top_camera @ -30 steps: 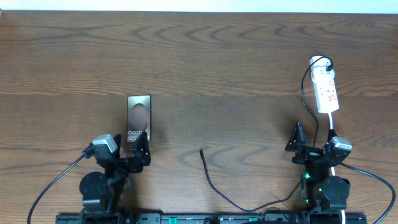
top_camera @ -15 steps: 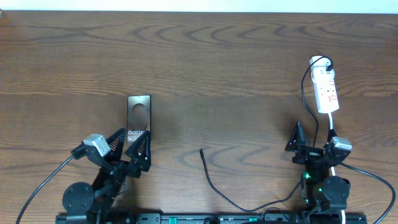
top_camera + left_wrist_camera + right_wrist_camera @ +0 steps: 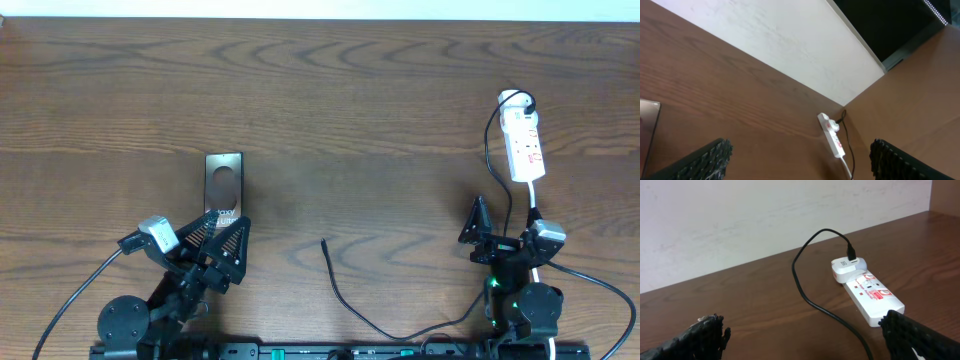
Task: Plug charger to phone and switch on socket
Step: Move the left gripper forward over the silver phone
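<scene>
The phone (image 3: 224, 184) lies flat on the table left of centre; its near end is covered by my left gripper (image 3: 222, 236), which is open just in front of it. A corner of the phone shows in the left wrist view (image 3: 647, 125). The black charger cable (image 3: 345, 300) lies loose at front centre, its connector tip (image 3: 323, 241) free on the wood. The white socket strip (image 3: 524, 143) lies at the right, with a plug and black cable in its far end (image 3: 846, 266). My right gripper (image 3: 492, 222) is open and empty, in front of the strip.
The socket strip also shows in the left wrist view (image 3: 832, 141). A pale wall (image 3: 765, 215) runs along the table's far edge. The strip's white cord (image 3: 535, 200) runs back toward my right arm.
My left arm has swung further left and its gripper has turned, with the fingertips now higher over the phone's near end. The right arm has not moved.
</scene>
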Controlling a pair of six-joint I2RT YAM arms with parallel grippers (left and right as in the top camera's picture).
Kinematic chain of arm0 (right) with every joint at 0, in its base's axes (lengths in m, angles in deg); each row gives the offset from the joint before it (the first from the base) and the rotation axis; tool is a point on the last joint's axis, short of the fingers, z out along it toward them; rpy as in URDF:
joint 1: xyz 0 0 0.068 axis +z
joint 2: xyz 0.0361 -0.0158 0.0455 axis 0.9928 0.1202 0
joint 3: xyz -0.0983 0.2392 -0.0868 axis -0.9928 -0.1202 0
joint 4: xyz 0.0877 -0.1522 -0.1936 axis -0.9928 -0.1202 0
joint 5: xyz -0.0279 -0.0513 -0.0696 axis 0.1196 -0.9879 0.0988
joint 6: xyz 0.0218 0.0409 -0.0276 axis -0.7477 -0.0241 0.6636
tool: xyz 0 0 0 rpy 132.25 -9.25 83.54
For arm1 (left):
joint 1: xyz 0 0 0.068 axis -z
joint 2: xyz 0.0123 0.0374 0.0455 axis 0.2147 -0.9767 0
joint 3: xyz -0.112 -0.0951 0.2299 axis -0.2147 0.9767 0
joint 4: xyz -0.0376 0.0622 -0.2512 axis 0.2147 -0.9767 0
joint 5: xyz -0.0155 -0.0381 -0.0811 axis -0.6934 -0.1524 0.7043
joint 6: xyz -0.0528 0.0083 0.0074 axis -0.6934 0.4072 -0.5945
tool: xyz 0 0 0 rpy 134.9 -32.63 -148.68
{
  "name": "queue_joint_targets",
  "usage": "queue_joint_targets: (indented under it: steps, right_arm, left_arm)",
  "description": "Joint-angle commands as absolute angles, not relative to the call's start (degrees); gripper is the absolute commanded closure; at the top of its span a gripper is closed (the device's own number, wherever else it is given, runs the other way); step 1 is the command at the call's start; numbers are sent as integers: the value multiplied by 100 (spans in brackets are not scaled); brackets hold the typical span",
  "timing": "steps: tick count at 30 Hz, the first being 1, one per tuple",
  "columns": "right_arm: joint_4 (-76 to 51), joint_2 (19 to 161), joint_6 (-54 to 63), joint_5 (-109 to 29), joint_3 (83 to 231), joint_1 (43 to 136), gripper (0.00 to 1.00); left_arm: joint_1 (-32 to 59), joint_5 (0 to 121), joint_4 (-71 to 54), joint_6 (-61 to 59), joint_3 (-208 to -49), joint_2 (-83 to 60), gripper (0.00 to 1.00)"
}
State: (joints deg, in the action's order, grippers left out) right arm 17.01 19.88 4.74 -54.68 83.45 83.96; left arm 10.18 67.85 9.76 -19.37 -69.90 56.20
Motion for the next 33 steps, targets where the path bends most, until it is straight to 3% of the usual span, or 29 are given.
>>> queue_joint_targets:
  steps: [1,14,15,24,33]
  right_arm:
    - [1682,1951,548,-5551,8340,8357,1]
    - [1682,1951,548,-5551,8340,8357,1]
    - [1682,1951,548,-5551,8340,8357,1]
    - [1682,1951,548,-5551,8340,8357,1]
    - [1679,1951,548,-5551,8340,8357,1]
  left_arm:
    - [994,6977,989,-2027,-7169,5605,9]
    - [994,6636,1208,-2545,-7167,5605,9]
    - [994,6639,1205,-2545,-7167,5605,2]
    - [994,6695,1470,-2543,-7169,5443,2]
    - [994,6636,2307,-2128,-7949,3404,2]
